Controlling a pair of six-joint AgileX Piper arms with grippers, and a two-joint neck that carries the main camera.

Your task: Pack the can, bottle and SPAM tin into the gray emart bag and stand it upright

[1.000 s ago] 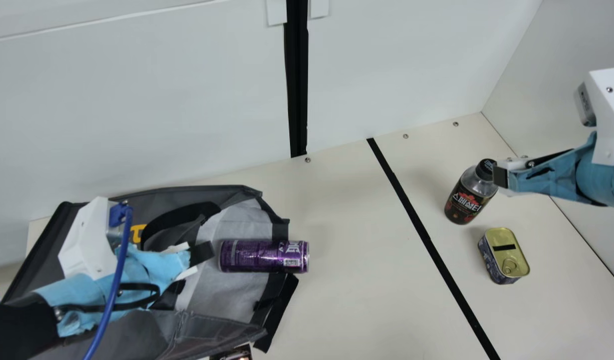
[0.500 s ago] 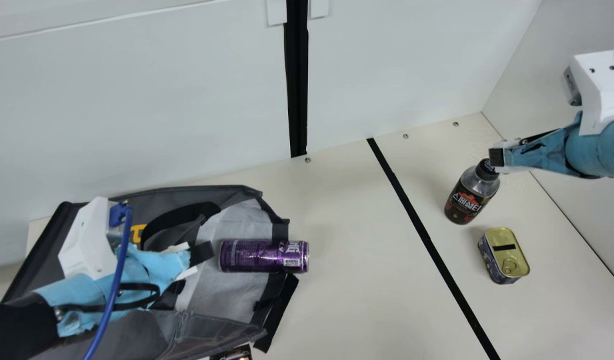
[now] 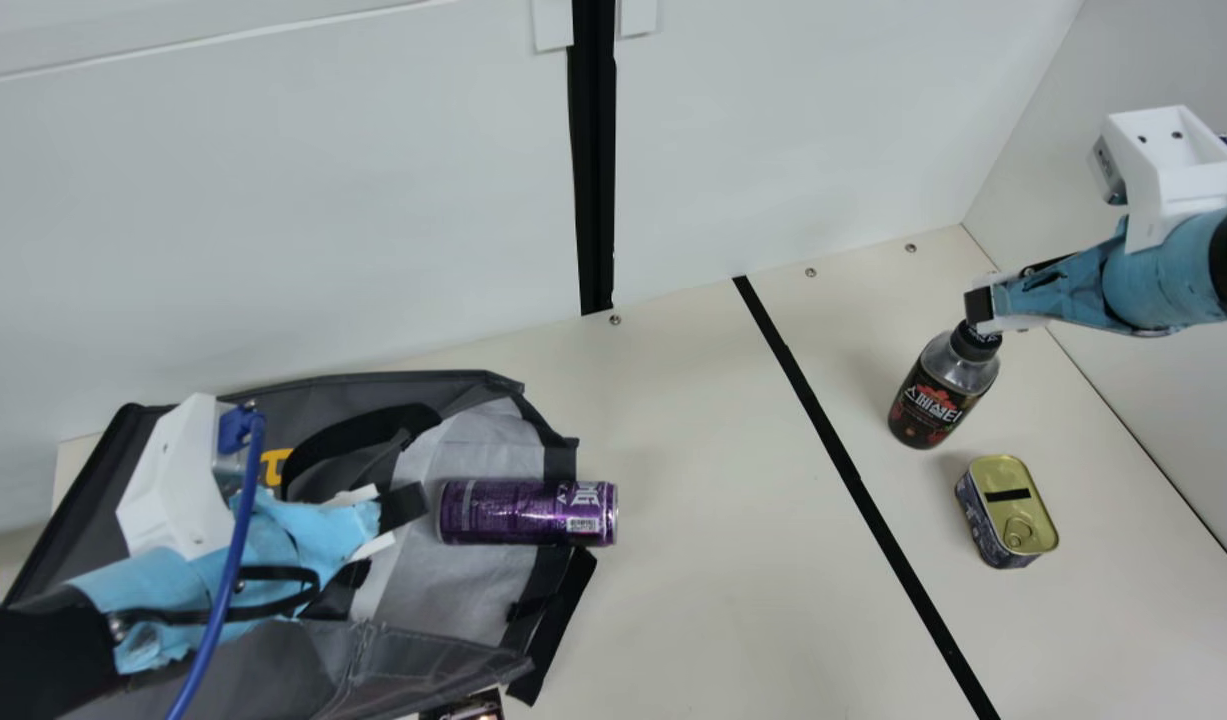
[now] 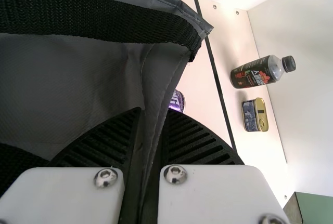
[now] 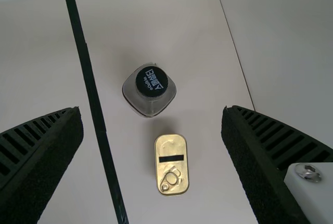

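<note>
Since the earlier frames, the right gripper (image 3: 979,306) has moved up and leftward in the main view. Bottle (image 3: 935,400) upright on the table (image 3: 693,500), SPAM tin (image 3: 1008,512) near it. Right gripper above the bottle, fingers wide apart, holding nothing. Can (image 3: 526,512) on its side at the mouth of the gray emart bag (image 3: 423,650). Left gripper (image 3: 403,505) closed on the bag's fabric.

Some dark thing (image 3: 470,708) just below the gray emart bag (image 3: 423,655) gets chopped by the main view's bottom edge, so no clue what it is. In the left wrist view, the bag hides most of the can (image 4: 177,101).
</note>
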